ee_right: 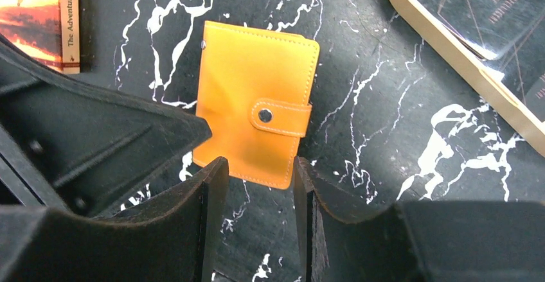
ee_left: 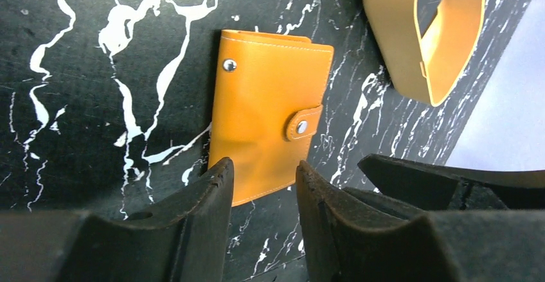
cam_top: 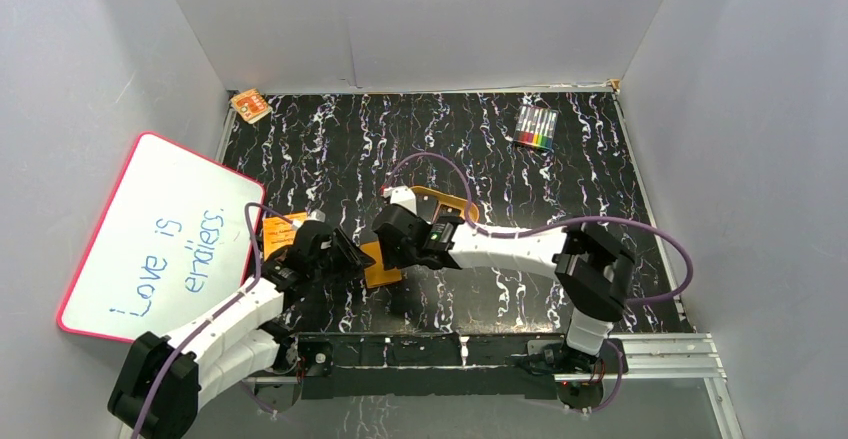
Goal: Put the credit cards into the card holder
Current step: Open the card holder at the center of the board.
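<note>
- Fingers (ee_left: 212,192) of left gripper (ee_left: 263,173) slightly parted, holding nothing, poised just over card holder (ee_left: 267,112).
- Right gripper (ee_right: 260,169) likewise narrowly open and empty, above the same holder.
- Card holder flat, closed, tab snapped, close to tabletop's near edge, left of centre.
- Just beyond, tan tray (ee_right: 443,44) with dark credit cards (ee_right: 495,12) inside.
- Marker pack (cam_top: 536,127) near far right corner.

We read "Love is endless." in blue handwriting on the pink-edged white board (cam_top: 160,239), left of the orange leather card holder (cam_top: 385,271). Up-left of that holder, the orange printed booklet (ee_right: 38,12) bears "The Adventures of" along its edge.
</note>
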Action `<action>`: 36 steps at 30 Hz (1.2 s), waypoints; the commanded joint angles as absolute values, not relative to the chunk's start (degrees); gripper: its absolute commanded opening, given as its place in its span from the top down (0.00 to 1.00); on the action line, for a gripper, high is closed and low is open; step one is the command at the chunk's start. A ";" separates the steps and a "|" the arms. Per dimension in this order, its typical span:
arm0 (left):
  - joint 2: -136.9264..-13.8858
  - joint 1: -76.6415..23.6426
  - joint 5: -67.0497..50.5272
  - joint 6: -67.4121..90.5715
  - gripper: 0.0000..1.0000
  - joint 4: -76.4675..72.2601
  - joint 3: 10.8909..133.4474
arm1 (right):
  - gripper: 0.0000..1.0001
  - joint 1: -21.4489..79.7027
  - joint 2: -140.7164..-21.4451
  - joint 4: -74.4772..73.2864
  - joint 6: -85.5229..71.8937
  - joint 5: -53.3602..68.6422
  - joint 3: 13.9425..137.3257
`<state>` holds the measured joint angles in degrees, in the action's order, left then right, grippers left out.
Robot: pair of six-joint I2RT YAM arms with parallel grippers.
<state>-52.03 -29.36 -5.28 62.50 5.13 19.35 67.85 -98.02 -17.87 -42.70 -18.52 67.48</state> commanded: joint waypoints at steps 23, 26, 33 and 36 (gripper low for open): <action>-59.38 -28.39 -2.98 63.32 0.95 -1.40 17.16 | 0.49 68.20 -109.23 -25.46 -42.80 -21.23 80.42; -59.24 -28.43 -2.94 63.43 0.96 -1.41 16.73 | 0.47 68.20 -110.53 -26.99 -42.39 -21.70 81.80; -59.09 -28.34 -3.33 63.55 0.97 -1.43 16.32 | 0.46 68.23 -113.77 -30.84 -41.21 -23.05 84.73; -58.81 -28.30 -3.42 63.81 0.97 -1.81 16.10 | 0.45 68.20 -114.79 -31.38 -40.94 -23.09 85.14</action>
